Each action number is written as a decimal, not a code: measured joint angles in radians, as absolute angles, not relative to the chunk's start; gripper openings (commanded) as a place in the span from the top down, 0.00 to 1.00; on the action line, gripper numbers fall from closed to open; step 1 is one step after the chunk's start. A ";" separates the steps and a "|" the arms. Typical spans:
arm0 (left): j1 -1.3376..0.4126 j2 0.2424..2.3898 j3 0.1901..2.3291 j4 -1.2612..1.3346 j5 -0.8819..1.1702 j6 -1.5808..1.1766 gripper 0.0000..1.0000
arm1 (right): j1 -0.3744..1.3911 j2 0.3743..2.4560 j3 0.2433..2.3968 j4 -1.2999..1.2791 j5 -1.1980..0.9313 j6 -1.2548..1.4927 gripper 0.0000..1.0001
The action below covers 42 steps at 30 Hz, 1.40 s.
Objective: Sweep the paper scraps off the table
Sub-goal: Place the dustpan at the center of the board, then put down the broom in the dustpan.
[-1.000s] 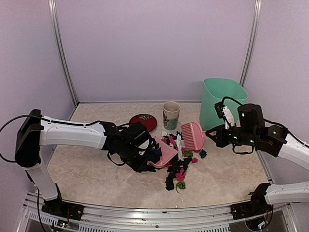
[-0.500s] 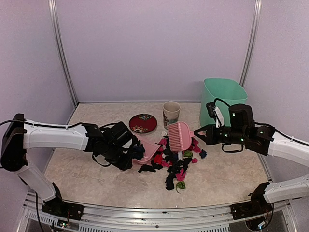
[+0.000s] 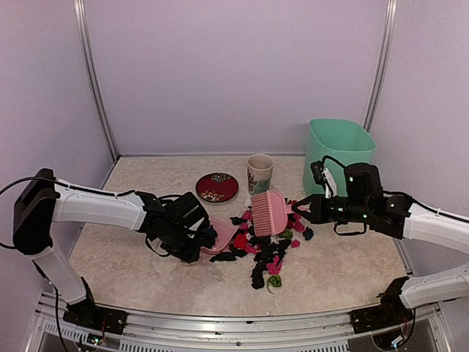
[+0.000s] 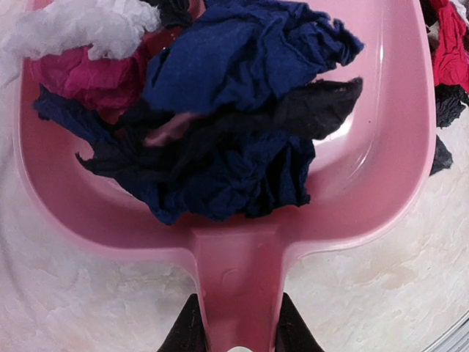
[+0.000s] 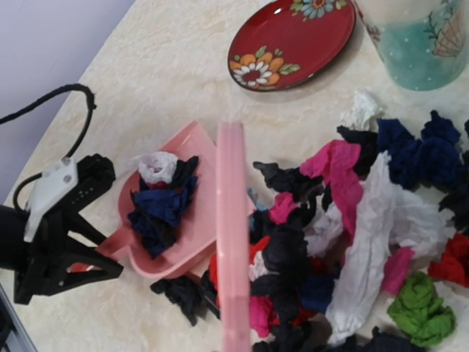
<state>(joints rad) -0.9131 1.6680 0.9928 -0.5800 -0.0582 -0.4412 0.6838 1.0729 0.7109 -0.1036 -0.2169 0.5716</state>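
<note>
- The left fingers (image 4: 185,331) are clenched on either side of the handle of a pink dustpan (image 4: 392,147), which sits flat on the counter (image 3: 124,271) with its mouth facing the pile.
- The right fingers (image 3: 308,210) are clamped on the handle of a pink brush (image 3: 267,213). It is held in the air above the left part of the pile, just beside the dustpan's mouth.
- Done so far: a small load is already inside the dustpan, made up of dark blue, black, pink and white bits.
- Left to do: most of the paper scraps (image 3: 267,253) lie loose on the counter in one heap between the two arms. They are black, red, pink, white, blue and green, with a few strays on the near side.
- A red plate (image 3: 217,187) and a cup (image 3: 259,173) stand just behind the heap, and a green bin (image 3: 337,150) stands at the back right.
- My judgement is that the job is in its early part, with one scoop gathered and several more strokes needed. The gathered load has not yet been tipped out, and the bin looks like the likely place for it.
</note>
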 measured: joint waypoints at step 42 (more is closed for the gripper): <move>-0.751 1.031 1.065 -0.477 -0.193 -0.464 0.01 | 0.766 1.246 0.629 0.199 -0.362 0.717 1.00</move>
